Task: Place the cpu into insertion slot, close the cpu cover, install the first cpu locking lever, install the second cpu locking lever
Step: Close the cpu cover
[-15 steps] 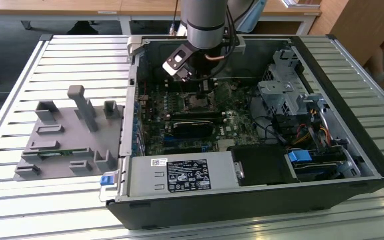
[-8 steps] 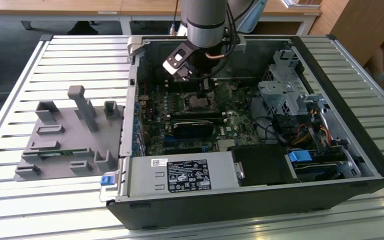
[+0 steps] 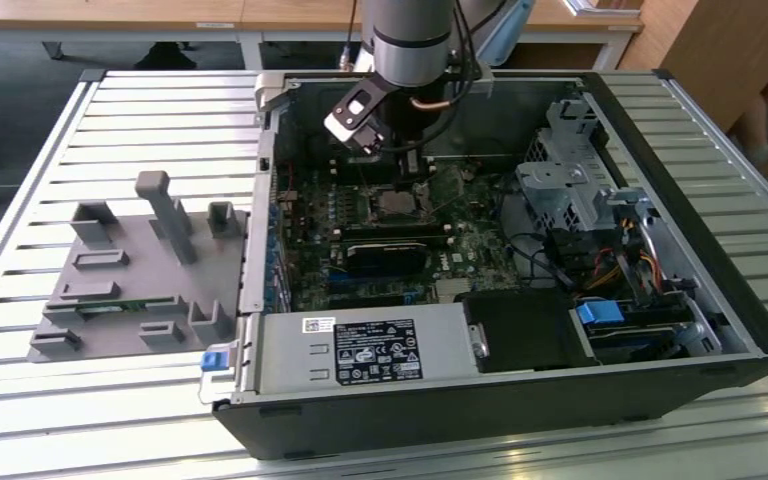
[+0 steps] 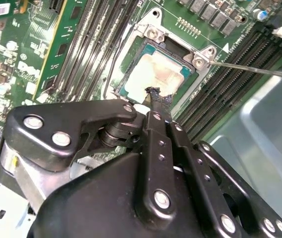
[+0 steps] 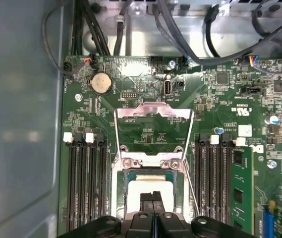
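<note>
One slatted metal tabletop (image 3: 37, 420) carries everything, and nearest its front edge lies the open computer case (image 3: 491, 410), black wall towards us. Just inside that wall sits the power-supply box (image 3: 371, 350), label up. Towards the tabletop's edge on the exterior view's left, a grey fixture (image 3: 144, 280) with upright pegs stands beside the case. Past the power supply comes the green circuit board (image 3: 478, 250), flat on the case floor. On the exterior view's right there is a metal drive cage (image 3: 564, 190) with a tangle of cables.

Now the middle of the board. The cpu (image 5: 132, 198) is down in the insertion slot (image 5: 122, 188), lying flat within the silvery rim. In the second wrist view its metal face is smeared with pale residue. Black memory slots (image 5: 84, 178) run along both sides of the socket.

The claw (image 5: 153, 197) hangs right over the chip, its two fingertips pressed together with just a seam between them and nothing caught there. Whether the tips touch the metal face, I cannot tell.

Hinged at one side of the socket, the cpu cover (image 5: 153, 111) stands tipped up and open, with board showing through its window. One locking lever (image 4: 245, 67) juts out free, a thin rod across the memory slots. Farther back, the arm (image 3: 411, 40) comes down into the case towards the tabletop's far edge.
</note>
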Tool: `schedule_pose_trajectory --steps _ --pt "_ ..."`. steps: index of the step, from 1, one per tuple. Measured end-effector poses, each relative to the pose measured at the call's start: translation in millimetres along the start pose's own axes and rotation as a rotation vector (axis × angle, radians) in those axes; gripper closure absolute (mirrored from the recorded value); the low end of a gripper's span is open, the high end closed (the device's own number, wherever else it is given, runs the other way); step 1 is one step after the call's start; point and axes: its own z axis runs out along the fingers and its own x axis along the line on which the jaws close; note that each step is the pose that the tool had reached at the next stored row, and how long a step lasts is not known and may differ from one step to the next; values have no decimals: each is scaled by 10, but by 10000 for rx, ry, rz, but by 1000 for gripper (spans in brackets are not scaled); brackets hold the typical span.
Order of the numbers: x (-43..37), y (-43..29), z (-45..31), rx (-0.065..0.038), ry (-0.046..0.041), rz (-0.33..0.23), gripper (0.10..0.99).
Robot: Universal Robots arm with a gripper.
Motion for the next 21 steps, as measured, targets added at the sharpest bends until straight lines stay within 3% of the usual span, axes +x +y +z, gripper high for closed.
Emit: schedule_pose_trajectory --steps 7,21 --pt "5 14 -259 0 -1 1 973" --pt "-59 25 -269 0 0 1 973"
